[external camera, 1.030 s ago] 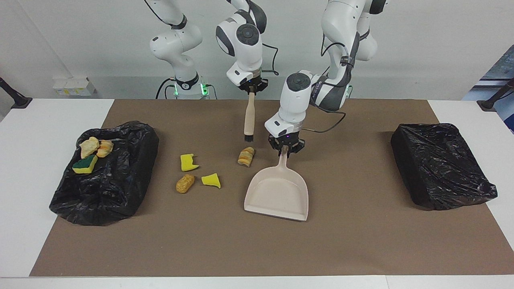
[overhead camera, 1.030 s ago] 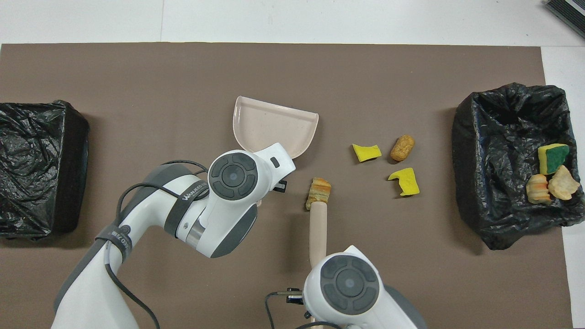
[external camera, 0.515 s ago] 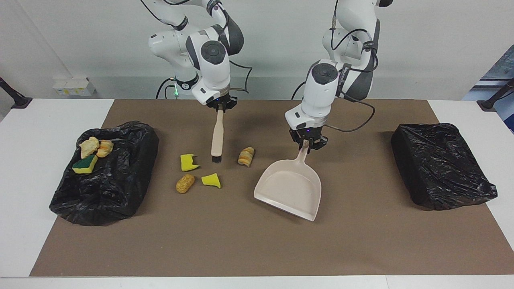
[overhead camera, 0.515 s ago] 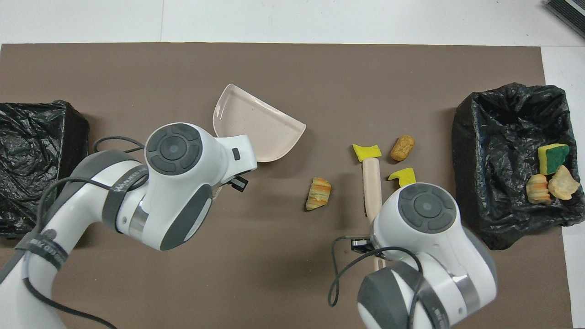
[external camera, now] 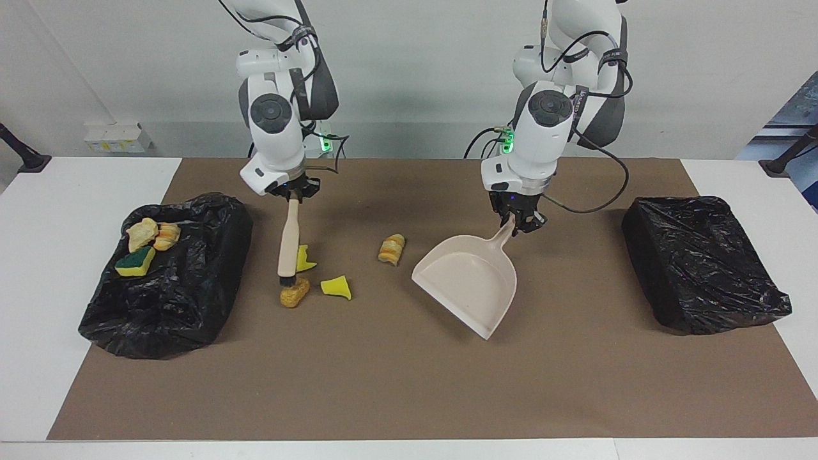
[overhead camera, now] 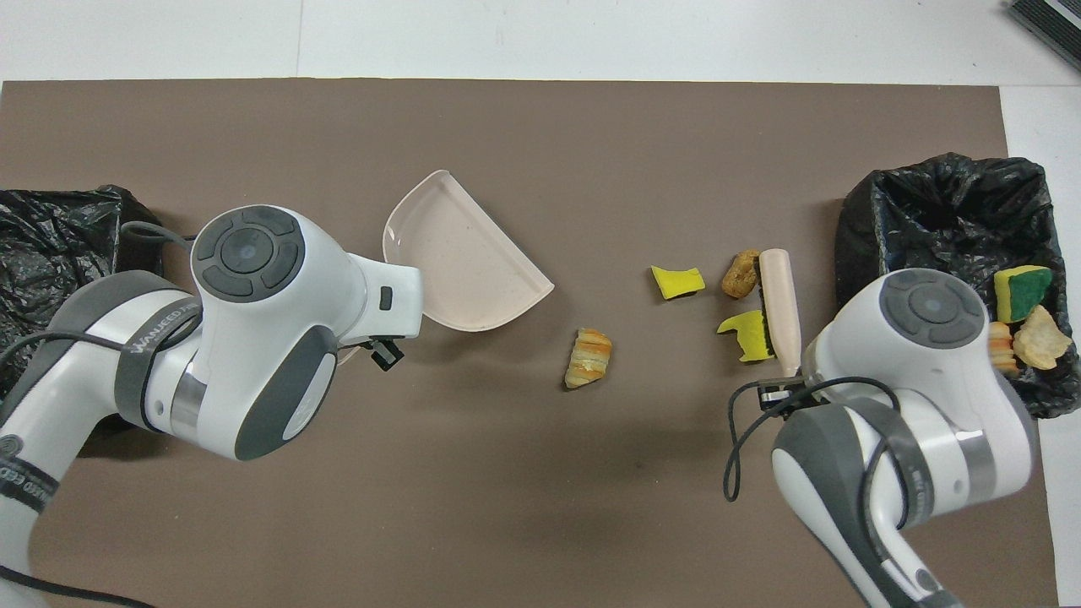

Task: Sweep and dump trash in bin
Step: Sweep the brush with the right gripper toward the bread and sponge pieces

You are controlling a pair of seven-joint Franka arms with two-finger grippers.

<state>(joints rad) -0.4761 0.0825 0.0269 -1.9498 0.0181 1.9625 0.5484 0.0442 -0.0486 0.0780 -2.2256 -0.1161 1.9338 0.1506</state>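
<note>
My right gripper (external camera: 293, 193) is shut on the beige brush (external camera: 289, 239). The brush's bristle end hangs by an orange-brown lump (external camera: 294, 295), on the side toward the open bin (external camera: 192, 287). Two yellow sponge scraps (external camera: 336, 287) (overhead camera: 676, 281) lie beside the lump. A croissant-like lump (external camera: 391, 249) lies alone mid-mat. My left gripper (external camera: 516, 222) is shut on the handle of the beige dustpan (external camera: 470, 281). The pan is tilted low over the mat, its mouth turned away from my left gripper. The bin holds a green-backed sponge (external camera: 135, 262) and two lumps (external camera: 153, 235).
The open black-bagged bin (overhead camera: 946, 219) stands at the right arm's end of the brown mat (external camera: 383, 383). A second bin wrapped in a black bag (external camera: 703, 262) stands at the left arm's end. White table shows around the mat.
The right arm carried the brush from by the croissant lump to the scraps near the open bin. The left arm swung the dustpan toward its own end and turned it.
</note>
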